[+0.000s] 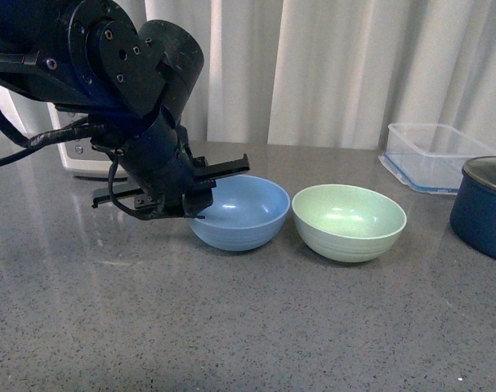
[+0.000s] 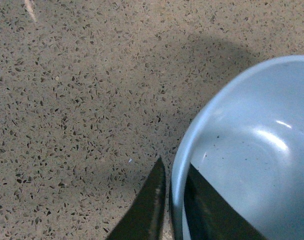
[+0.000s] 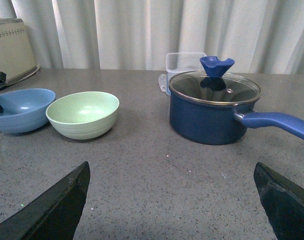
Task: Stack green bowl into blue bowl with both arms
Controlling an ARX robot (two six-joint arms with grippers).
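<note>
The blue bowl [image 1: 246, 211] rests on the grey counter, touching the green bowl [image 1: 349, 221] to its right. My left gripper [image 1: 197, 214] is shut on the blue bowl's left rim. In the left wrist view the blue bowl [image 2: 252, 150] has its rim pinched by my left gripper [image 2: 173, 175], one finger outside and one inside. The right wrist view shows the green bowl [image 3: 83, 114] and the blue bowl [image 3: 20, 109] far off. My right gripper [image 3: 172, 185] is open over bare counter with nothing between its fingers. The right arm is out of the front view.
A dark navy pot [image 1: 481, 207] with a glass lid stands at the right, its handle [image 3: 277, 123] sticking out in the right wrist view. A clear plastic container [image 1: 432, 155] sits behind it. A white appliance [image 1: 78, 147] stands at the back left. Curtains hang behind the counter.
</note>
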